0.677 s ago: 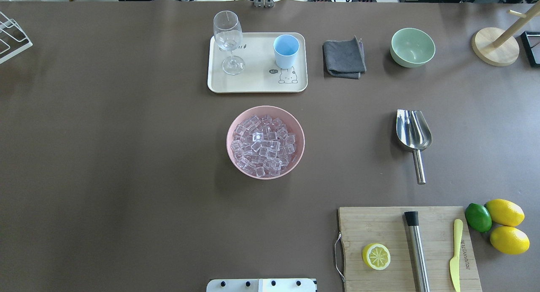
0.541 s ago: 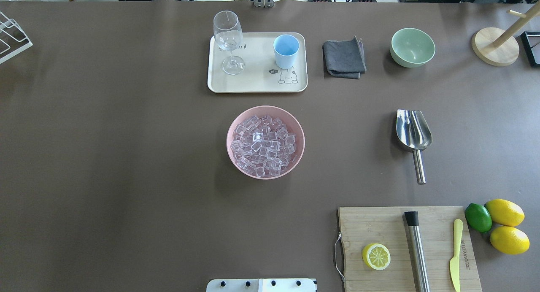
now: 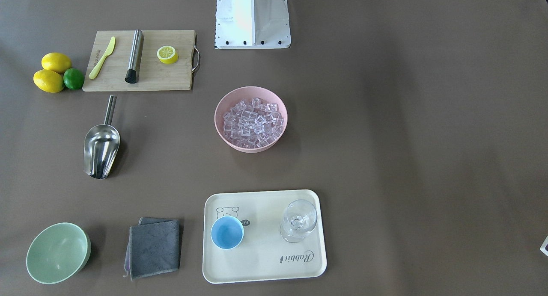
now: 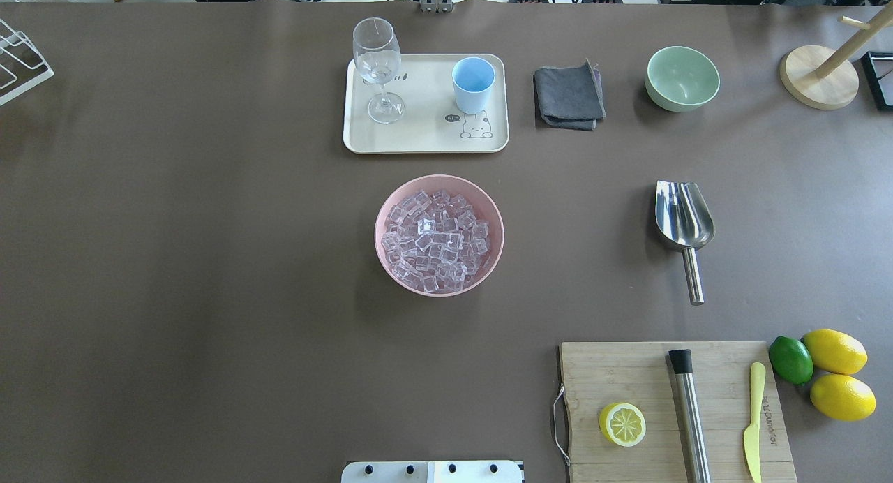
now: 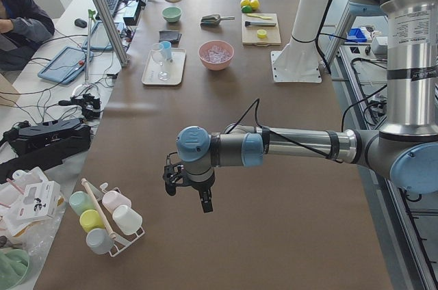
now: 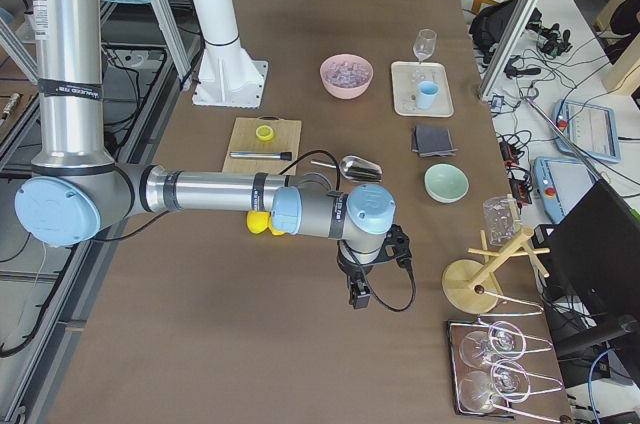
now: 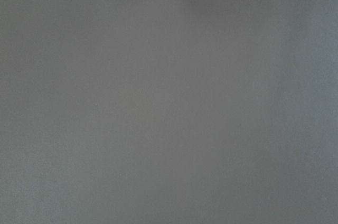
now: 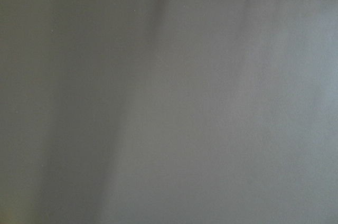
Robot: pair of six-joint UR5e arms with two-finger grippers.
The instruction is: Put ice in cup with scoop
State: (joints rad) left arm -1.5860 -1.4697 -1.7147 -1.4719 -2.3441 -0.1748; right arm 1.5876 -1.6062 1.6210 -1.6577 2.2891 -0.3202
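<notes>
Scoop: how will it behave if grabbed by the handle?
The scoop looks like rigid polished steel, probably slippery in a pinch. Its handle is thin and round, so it may twist. The wide bowl end likely makes it front-heavy.

Both arms stretch out level, left end effector point(image 5: 187, 197) and right end effector point(image 6: 361, 292) pointing down, grip unclear

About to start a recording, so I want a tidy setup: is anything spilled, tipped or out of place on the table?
Nothing stands out. The ice is all inside the pink bowl, the cup and wine glass stand upright on the tray, and the scoop lies on the table.
</notes>
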